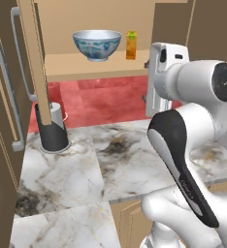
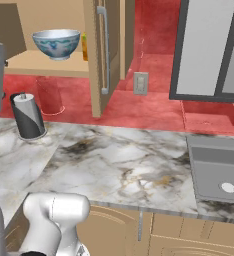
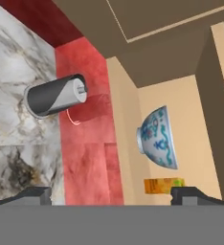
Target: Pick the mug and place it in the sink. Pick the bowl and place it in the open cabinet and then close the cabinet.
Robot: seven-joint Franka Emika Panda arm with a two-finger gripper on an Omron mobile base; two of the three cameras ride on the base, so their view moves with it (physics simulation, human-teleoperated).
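The white bowl [image 1: 97, 44] with blue pattern stands upright on the shelf of the open tan cabinet [image 1: 76, 69], both doors swung wide. It is also on that shelf in the right base view [image 2: 56, 43] and lies sideways in the rolled hand view [image 3: 159, 138]. My gripper [image 3: 113, 197] is open with nothing between its fingers. It hangs over the counter, in front of the shelf and to the right of the bowl [image 1: 146, 80], apart from it. The grey sink [image 2: 216, 172] is set in the counter at the far right. The mug is out of view.
A black-and-white cylinder [image 1: 52, 128] stands on the marble counter [image 1: 130, 160] under the left cabinet door [image 1: 35, 58]. An orange carton [image 1: 131, 45] stands on the shelf right of the bowl. The right door [image 2: 100, 55] juts out; a grey glass-fronted cabinet [image 2: 209, 50] hangs beyond it.
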